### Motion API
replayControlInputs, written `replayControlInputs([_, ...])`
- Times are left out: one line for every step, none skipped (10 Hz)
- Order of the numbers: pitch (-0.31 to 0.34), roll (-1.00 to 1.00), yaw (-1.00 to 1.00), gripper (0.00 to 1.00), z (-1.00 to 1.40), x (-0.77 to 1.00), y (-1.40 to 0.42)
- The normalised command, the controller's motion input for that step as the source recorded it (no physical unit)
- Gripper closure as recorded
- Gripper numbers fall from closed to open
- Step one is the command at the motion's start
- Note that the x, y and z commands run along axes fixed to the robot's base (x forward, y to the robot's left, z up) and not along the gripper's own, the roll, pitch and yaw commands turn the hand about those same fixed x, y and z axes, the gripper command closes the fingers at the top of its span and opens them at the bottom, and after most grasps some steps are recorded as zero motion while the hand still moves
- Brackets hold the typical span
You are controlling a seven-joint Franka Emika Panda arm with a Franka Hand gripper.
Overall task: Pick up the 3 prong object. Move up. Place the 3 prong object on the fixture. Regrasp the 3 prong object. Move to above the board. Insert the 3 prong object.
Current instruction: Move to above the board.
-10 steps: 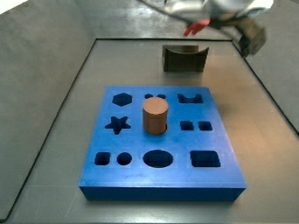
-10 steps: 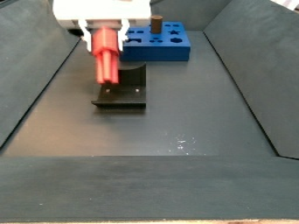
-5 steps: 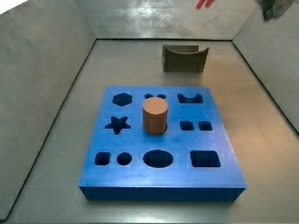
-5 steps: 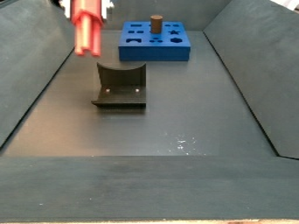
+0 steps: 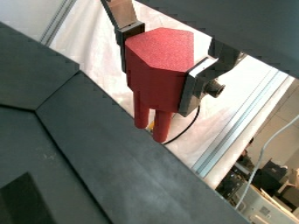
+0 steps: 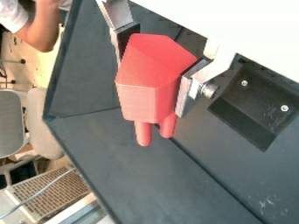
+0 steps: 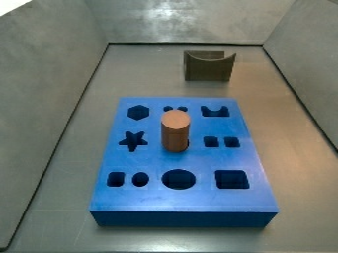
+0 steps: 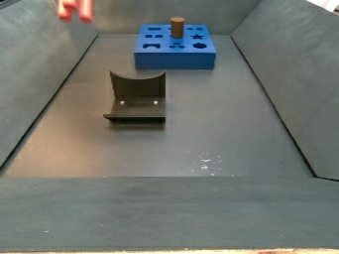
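In both wrist views my gripper (image 5: 163, 63) (image 6: 156, 63) is shut on the red-orange 3 prong object (image 5: 159, 77) (image 6: 149, 83), its silver fingers (image 5: 125, 41) clamping the flat sides and the prongs pointing down. In a side view only the prong tips (image 8: 75, 8) show at the top edge, high above and left of the fixture (image 8: 137, 97); the gripper itself is out of frame there. The dark fixture (image 7: 208, 65) stands bare at the back of the floor. The blue board (image 7: 145, 193) (image 8: 199, 62) lies apart from it.
A brown cylinder (image 7: 175, 130) (image 8: 173, 25) stands upright in the board's middle hole. Grey sloping walls (image 7: 59, 99) enclose the floor on both sides. A dark plate with screws (image 6: 254, 103) lies below the gripper in a wrist view.
The gripper has risen up from the fixture with the 3 prong object held, leaving one side view entirely and nearly leaving the other.
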Motion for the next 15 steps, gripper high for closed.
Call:
replayControlInputs([0.139,-0.05,0.16,1.0,0.21,0.05,-0.01])
replayControlInputs([0.005,-1.0,-0.09,1.0,0.19,-0.78,-1.0])
replayControlInputs([0.0,-1.0,-0.09,1.0,0.19,-0.78,-1.0])
replayControlInputs([-0.031,-1.0,-0.09,1.0,0.21,-0.83,-1.0])
replayControlInputs([-0.039,-1.0,-0.09,1.0,0.2,-0.85,-1.0])
replayControlInputs([-0.038,-1.0,-0.1,1.0,0.2,-0.85,-1.0])
replayControlInputs([-0.031,-1.0,-0.1,1.0,0.2,-0.86,-1.0])
replayControlInputs([-0.033,-1.0,-0.11,1.0,0.21,-0.88,-1.0])
replayControlInputs([-0.035,-1.0,-0.11,1.0,0.2,-0.91,-1.0])
replayControlInputs([-0.036,-1.0,-0.11,1.0,0.21,-0.94,-1.0])
replayControlInputs([-0.04,-1.0,-0.11,1.0,0.17,-0.81,-0.82])
replayControlInputs([-0.043,-1.0,-0.1,1.0,0.08,-0.47,-0.42])
replayControlInputs([-0.026,-0.94,-0.09,1.0,0.04,-0.28,-0.22])
replayControlInputs([-0.01,-0.71,-0.06,1.0,0.03,-0.16,-0.12])
replayControlInputs([-0.012,-0.48,-0.04,1.0,0.01,-0.1,-0.08])
